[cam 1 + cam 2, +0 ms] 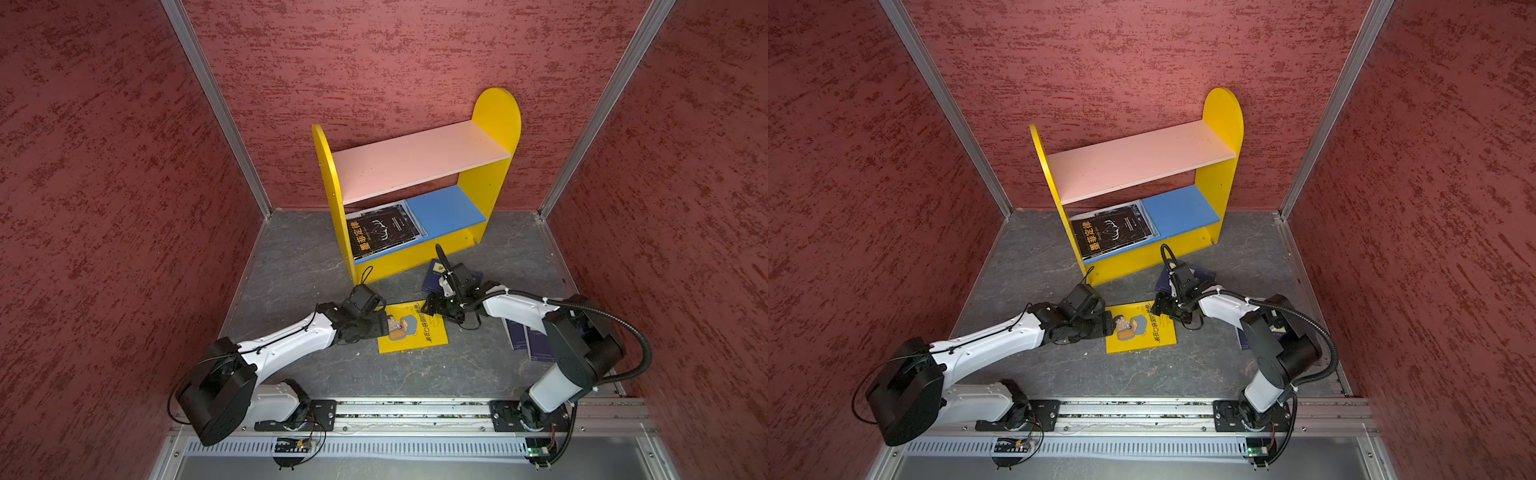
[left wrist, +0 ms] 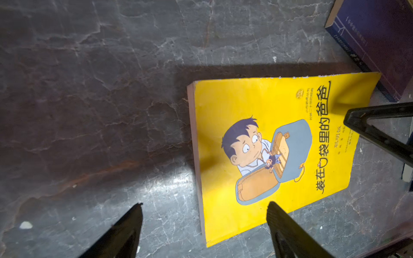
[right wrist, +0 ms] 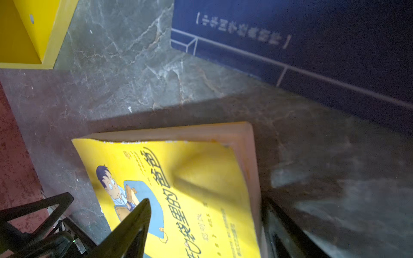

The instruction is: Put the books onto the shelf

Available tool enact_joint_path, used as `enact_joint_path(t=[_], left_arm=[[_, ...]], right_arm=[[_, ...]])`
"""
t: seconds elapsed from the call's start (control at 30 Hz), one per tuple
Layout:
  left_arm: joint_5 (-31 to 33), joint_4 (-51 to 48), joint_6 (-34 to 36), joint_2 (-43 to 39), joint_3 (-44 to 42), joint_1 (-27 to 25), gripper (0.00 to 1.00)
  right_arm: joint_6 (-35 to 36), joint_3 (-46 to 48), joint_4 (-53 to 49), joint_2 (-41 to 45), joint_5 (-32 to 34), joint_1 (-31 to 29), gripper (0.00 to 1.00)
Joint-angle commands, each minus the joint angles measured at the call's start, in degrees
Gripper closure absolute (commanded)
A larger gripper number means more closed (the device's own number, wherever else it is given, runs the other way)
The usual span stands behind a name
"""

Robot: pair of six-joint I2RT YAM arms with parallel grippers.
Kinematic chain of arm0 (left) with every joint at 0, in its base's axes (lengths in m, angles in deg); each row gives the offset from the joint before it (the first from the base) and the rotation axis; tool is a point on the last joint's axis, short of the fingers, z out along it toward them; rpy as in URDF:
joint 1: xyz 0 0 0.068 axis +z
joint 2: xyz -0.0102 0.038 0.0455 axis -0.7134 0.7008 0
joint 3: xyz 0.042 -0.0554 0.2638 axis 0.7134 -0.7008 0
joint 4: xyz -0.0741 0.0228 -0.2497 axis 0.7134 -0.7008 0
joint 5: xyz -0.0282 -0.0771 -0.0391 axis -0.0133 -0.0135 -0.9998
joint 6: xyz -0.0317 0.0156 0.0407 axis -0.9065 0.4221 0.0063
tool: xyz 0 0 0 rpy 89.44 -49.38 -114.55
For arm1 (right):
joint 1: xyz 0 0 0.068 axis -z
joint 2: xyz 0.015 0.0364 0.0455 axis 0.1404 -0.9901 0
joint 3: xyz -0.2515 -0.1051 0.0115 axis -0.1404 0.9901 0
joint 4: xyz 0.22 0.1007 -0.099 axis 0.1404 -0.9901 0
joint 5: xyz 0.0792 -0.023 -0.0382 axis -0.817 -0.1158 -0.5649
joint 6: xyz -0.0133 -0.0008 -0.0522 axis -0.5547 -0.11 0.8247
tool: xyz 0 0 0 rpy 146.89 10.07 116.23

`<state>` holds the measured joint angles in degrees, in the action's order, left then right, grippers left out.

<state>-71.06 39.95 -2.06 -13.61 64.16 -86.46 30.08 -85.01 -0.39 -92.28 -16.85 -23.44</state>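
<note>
Yellow book [image 1: 415,332] | left arm [image 1: 286,336], right arm [image 1: 519,309] low over it | both jaws spread

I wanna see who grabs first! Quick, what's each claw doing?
Left gripper: open, astride the yellow book's edge.
Right gripper: open, astride another edge of it.

Both top views: high overhead, angled down and forward, whole desk [image 1: 291,257] and shelf [image 1: 496,120] in frame. Wrist views: close, low over desk, facing roughly the same way; both share yellow book [image 2: 212,111] and navy book [image 2: 380,44].
</note>
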Motion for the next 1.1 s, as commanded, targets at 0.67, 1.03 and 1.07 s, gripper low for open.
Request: enact_joint_path(t=[0.67, 1.03, 1.07], left_arm=[[-0.17, 18.07, -8.20, -3.52, -2.52, 1.40, 0.52], [0.71, 18.53, -13.69, -8.86, -6.40, 1.70, 0.80], [0.87, 17.94, -13.77, -8.83, -6.08, 1.66, 0.83]], right_arm=[[4.60, -5.21, 0.85, -10.67, 0.91, -3.18, 0.54], [5.23, -9.69, 0.86, -10.55, -1.22, -3.03, 0.51], [5.07, -9.96, 0.83, -10.23, -1.11, -2.97, 0.49]])
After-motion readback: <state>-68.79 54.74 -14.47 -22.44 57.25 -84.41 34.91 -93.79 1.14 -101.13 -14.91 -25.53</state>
